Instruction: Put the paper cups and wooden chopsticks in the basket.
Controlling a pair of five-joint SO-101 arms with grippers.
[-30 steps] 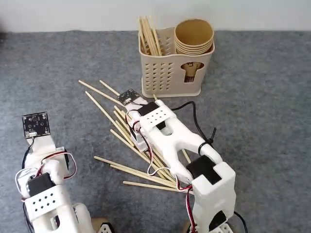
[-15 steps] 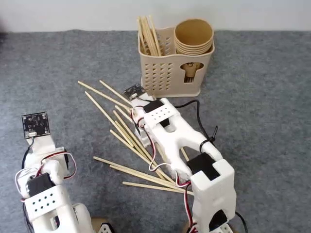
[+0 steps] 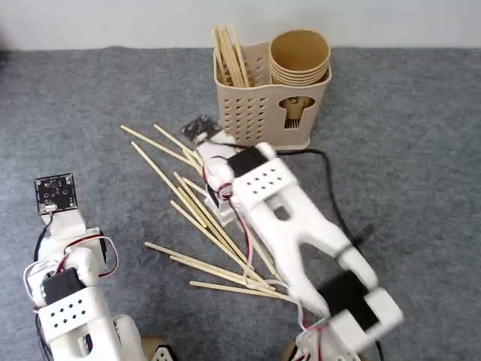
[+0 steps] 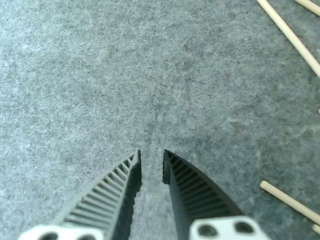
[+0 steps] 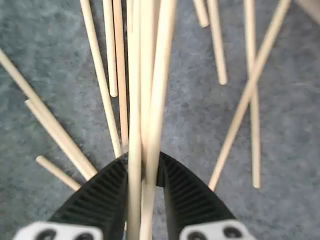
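In the right wrist view my right gripper (image 5: 143, 161) is shut on a small bundle of wooden chopsticks (image 5: 147, 90). Seen from above, that arm (image 3: 263, 184) stretches over the pile of loose chopsticks (image 3: 197, 212) on the grey carpet, just in front of the basket (image 3: 259, 113). The beige basket holds a stack of paper cups (image 3: 301, 54) in one half and several upright chopsticks (image 3: 229, 54) in the other. My left gripper (image 4: 151, 156) is slightly open with nothing in it, low over bare carpet at the near left, apart from the pile.
More chopsticks (image 5: 250, 95) lie fanned on the carpet around the held bundle. A few chopstick ends (image 4: 292, 37) lie near the left gripper. The left arm (image 3: 66, 301) sits at the near left corner. Open carpet lies right of the basket.
The right arm has stretched forward towards the basket, its wrist shifting right. Some loose chopsticks under it have shifted. The left arm has not moved.
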